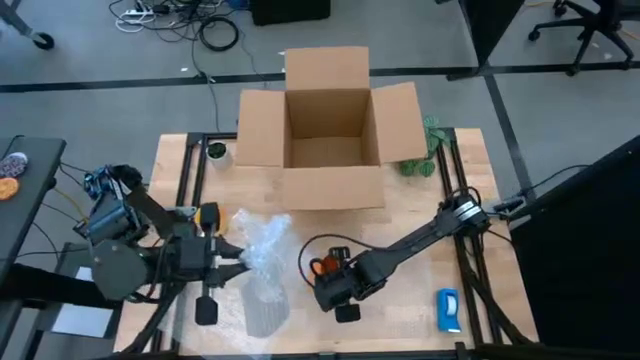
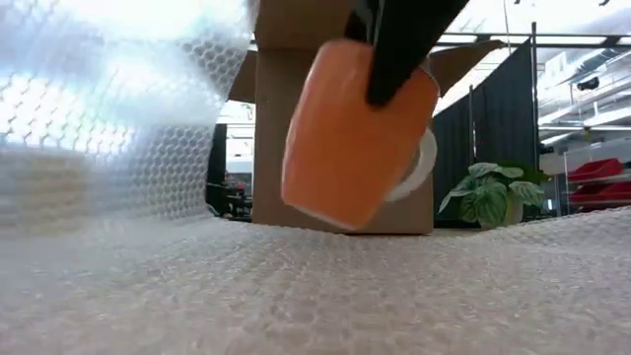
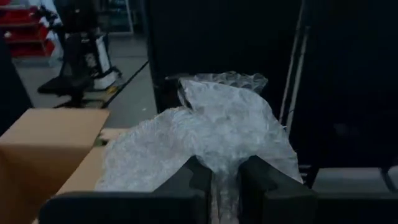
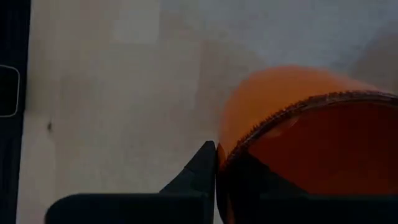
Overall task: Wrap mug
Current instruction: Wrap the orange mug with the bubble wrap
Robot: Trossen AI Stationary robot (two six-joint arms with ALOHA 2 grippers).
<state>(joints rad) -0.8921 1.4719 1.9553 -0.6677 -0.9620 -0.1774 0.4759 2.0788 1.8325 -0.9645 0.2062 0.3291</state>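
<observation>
Your table (image 1: 420, 215) carries the open cardboard box (image 1: 325, 130) at twelve o'clock in the high view, flaps spread, standing upright. Below it, toward seven o'clock from the table's middle, the bubble wrap (image 1: 262, 262) lies partly flat on the wood and partly bunched up; in the low view it covers the whole foreground and rises in a fold on the left. Your left gripper (image 1: 240, 262) sits at nine o'clock of the wrap, and its wrist view shows the jaws clenched on a bunched edge of the sheet, which billows up past them. Your right arm reaches in from three o'clock, and your right gripper (image 1: 325, 268) is just right of the wrap, at about six o'clock of the box. It is grasping the mug (image 2: 355, 133): one dark finger runs down inside the rim and the other presses the outer wall, as the right wrist view shows. In the low view the mug hangs tilted, clear of the wrap beneath it. A small plant (image 1: 425, 155) stands at the box's right flap, and a blue-and-white object (image 1: 448, 310) lies at the table's five o'clock corner.
</observation>
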